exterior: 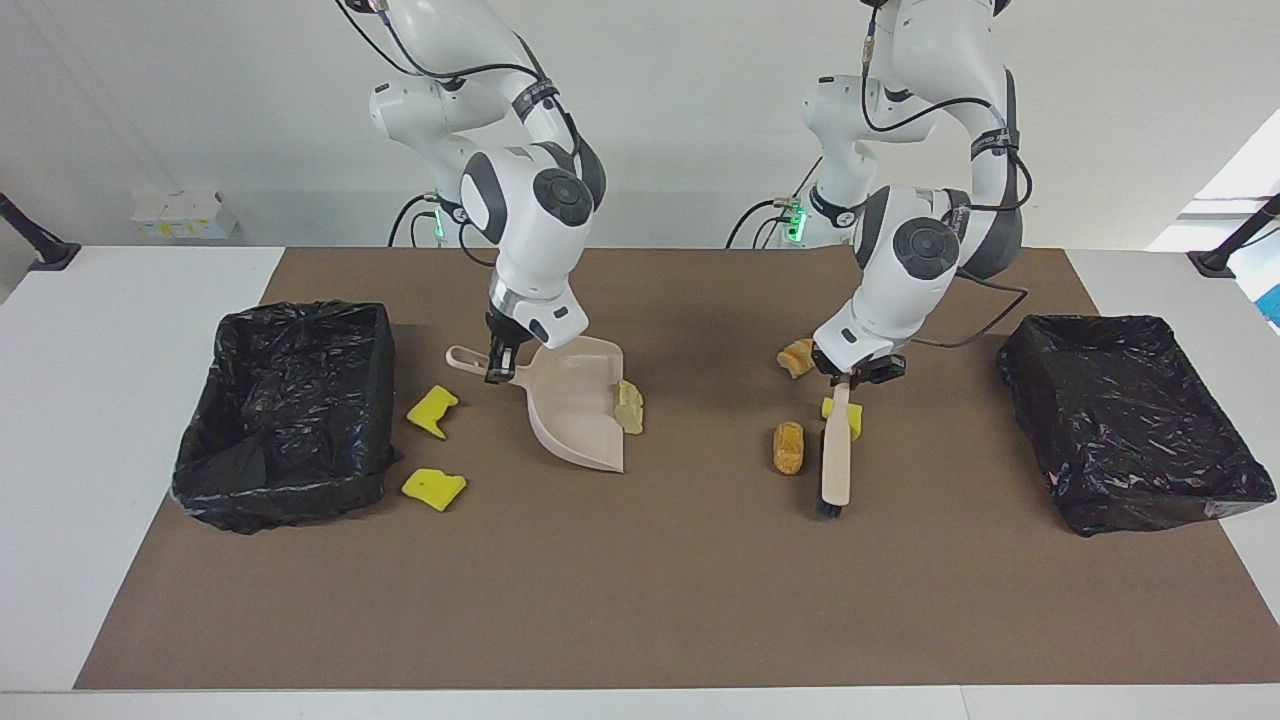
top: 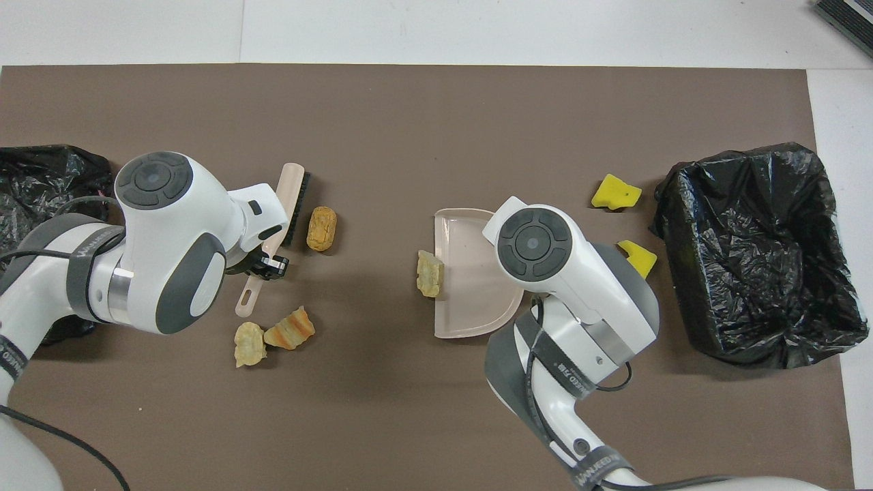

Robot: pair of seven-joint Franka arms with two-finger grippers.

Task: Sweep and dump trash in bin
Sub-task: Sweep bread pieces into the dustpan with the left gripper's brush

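Observation:
My right gripper [exterior: 497, 368] is shut on the handle of the beige dustpan [exterior: 580, 410], which rests on the brown mat with a tan trash lump [exterior: 628, 407] at its lip. Two yellow sponge scraps [exterior: 432, 411] [exterior: 433, 487] lie between the pan and the bin [exterior: 285, 410] at the right arm's end. My left gripper [exterior: 848, 378] is shut on the beige brush [exterior: 836, 450], bristles down on the mat. Beside the brush lie a brown lump [exterior: 788, 447], a yellow scrap [exterior: 855, 420] and an orange lump [exterior: 797, 357]. In the overhead view my right arm hides its own gripper.
A second black-lined bin [exterior: 1130, 430] stands at the left arm's end of the table. The brown mat [exterior: 640, 580] covers the middle, with white table around it. In the overhead view two lumps [top: 249, 343] [top: 290, 329] lie close to the brush handle.

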